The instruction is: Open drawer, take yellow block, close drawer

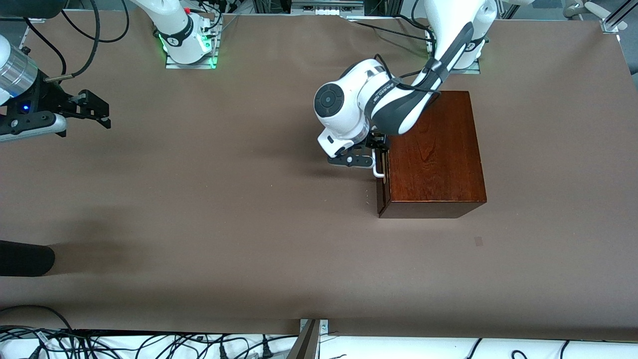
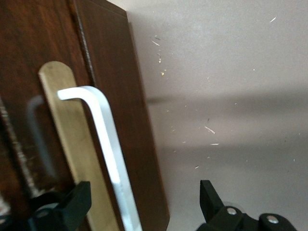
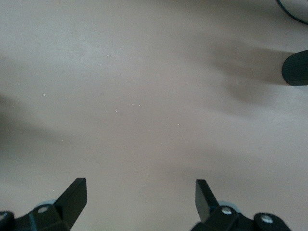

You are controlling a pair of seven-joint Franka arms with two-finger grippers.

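The dark reddish-brown wooden box (image 1: 436, 149) stands on the table toward the left arm's end. Its drawer (image 1: 382, 192) is shut, with the dark front facing the right arm's end. My left gripper (image 1: 377, 155) is open at the drawer front, one finger on each side of the white bar handle (image 1: 379, 172). In the left wrist view the handle (image 2: 108, 144) runs between the spread fingers of that gripper (image 2: 143, 192), apart from both, over a pale plate on the drawer front (image 2: 48, 38). The yellow block is hidden. My right gripper (image 1: 105, 113) waits open and empty over bare table at the right arm's end, as the right wrist view (image 3: 139, 187) also shows.
A black rounded object (image 1: 25, 258) lies at the table's edge at the right arm's end, nearer to the front camera than the right gripper; it also shows in the right wrist view (image 3: 296, 67). Cables run along the table's edges. Brown table (image 1: 224, 199) spreads between the arms.
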